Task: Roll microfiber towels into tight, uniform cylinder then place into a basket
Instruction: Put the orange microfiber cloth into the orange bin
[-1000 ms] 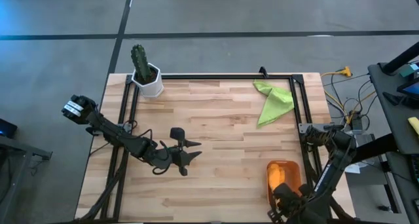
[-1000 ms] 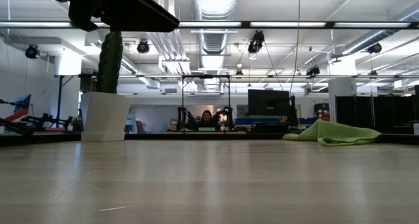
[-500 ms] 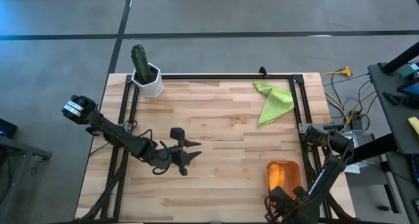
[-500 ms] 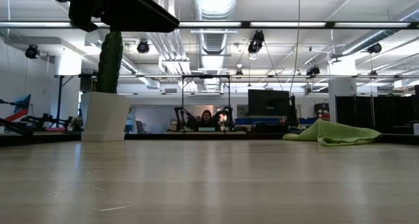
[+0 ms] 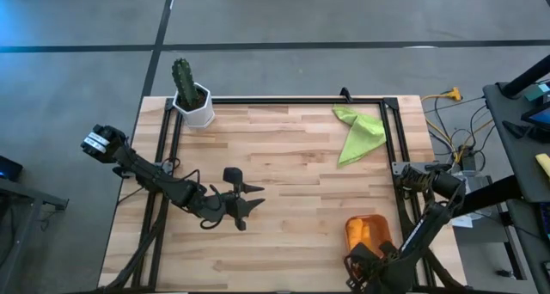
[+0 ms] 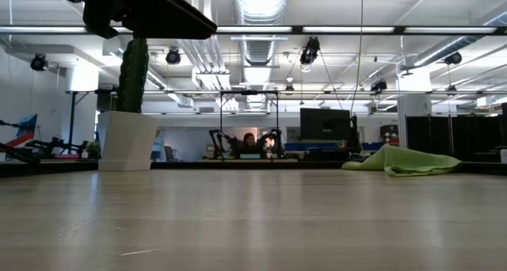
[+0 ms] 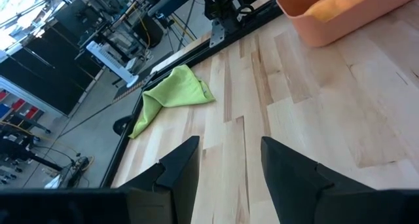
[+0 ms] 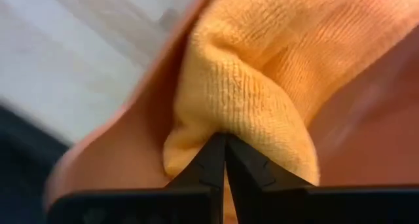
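1. The right tool (image 8: 224,160) is sitting down in the basket (image 5: 367,234), its fingers pressed together on a fold of the orange towel (image 8: 262,86), which is lying inside the basket.
2. The green towel (image 5: 358,131) is lying crumpled on the bench (image 5: 284,156), well apart from the basket, toward the far edge.
3. The left tool (image 5: 252,198) is hovering with fingers spread apart, well away from the basket, nearer the cactus pot (image 5: 196,105).

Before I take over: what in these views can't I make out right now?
- Right gripper: high view, hidden under its own arm.
- Basket: high view, near end covered by that arm.
- Orange towel: right wrist view, too close to judge the roll.
- Green towel: low view, seen only from the side.
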